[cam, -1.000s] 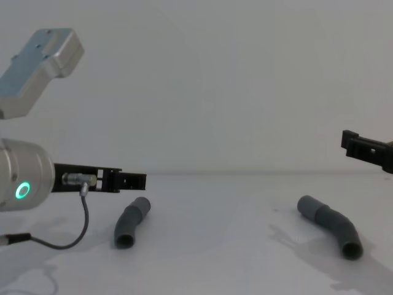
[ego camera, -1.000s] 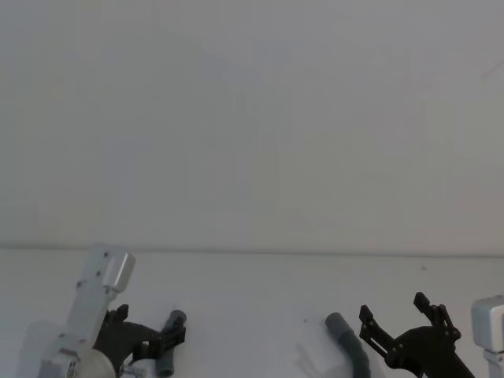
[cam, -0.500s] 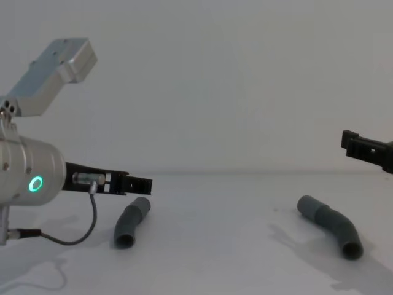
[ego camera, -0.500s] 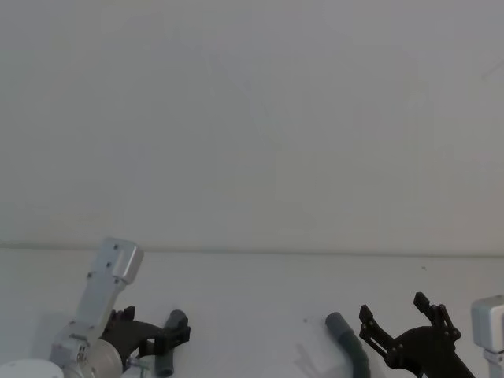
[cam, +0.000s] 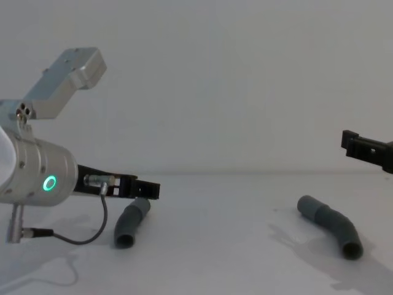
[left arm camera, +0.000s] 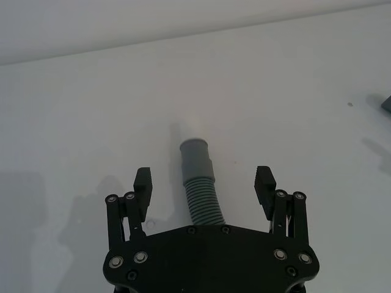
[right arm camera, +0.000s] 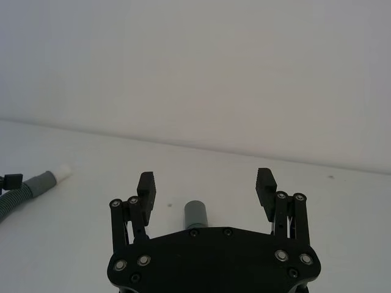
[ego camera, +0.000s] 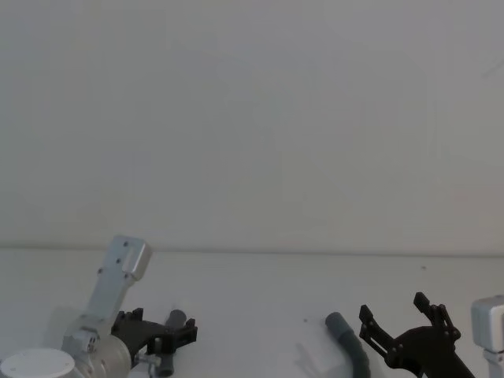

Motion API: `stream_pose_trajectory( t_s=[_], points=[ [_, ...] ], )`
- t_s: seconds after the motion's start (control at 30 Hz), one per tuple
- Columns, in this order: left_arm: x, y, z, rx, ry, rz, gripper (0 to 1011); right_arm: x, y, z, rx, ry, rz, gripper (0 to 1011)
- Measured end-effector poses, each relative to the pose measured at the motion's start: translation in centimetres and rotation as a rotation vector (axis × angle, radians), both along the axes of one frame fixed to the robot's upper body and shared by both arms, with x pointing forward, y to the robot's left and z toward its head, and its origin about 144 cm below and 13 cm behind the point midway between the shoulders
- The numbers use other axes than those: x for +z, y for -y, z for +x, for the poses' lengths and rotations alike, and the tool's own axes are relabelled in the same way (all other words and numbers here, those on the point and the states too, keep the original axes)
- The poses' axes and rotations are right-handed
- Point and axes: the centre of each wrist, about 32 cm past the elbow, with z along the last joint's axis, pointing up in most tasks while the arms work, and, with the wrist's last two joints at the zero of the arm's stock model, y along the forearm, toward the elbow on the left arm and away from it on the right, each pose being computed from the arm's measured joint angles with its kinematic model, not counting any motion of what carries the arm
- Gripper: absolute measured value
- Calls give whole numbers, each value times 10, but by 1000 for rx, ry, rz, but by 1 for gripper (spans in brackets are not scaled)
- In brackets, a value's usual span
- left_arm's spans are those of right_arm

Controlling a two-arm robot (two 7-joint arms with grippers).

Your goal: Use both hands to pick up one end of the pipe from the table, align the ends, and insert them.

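Black left gripper (left arm camera: 203, 177) hovers low over left pipe (left arm camera: 195, 152), right gripper (right arm camera: 206, 180) higher near right pipe (right arm camera: 196, 213), both jaws wide.

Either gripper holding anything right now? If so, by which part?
Nothing held: the left gripper and right gripper are open; the left pipe piece and right pipe piece lie on the table.

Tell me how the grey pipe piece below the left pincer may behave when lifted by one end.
The pipe piece under the open left pincer has a ribbed middle, so it probably flexes and its free end may sag. Its bend should stop it rolling far. Hollow plastic: likely light.
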Motion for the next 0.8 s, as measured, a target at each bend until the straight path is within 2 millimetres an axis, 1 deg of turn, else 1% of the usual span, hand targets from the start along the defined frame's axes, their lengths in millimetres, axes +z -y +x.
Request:
stream_pose_trajectory(
  t_s=[0.37,0.8],
  points=[
    [2,2,8,-18,-26,22,1001,0,0,0,0,0,0,1001],
    [1,6,10,-23,-42,30,1001,0,0,0,0,0,0,1001]
  ],
)
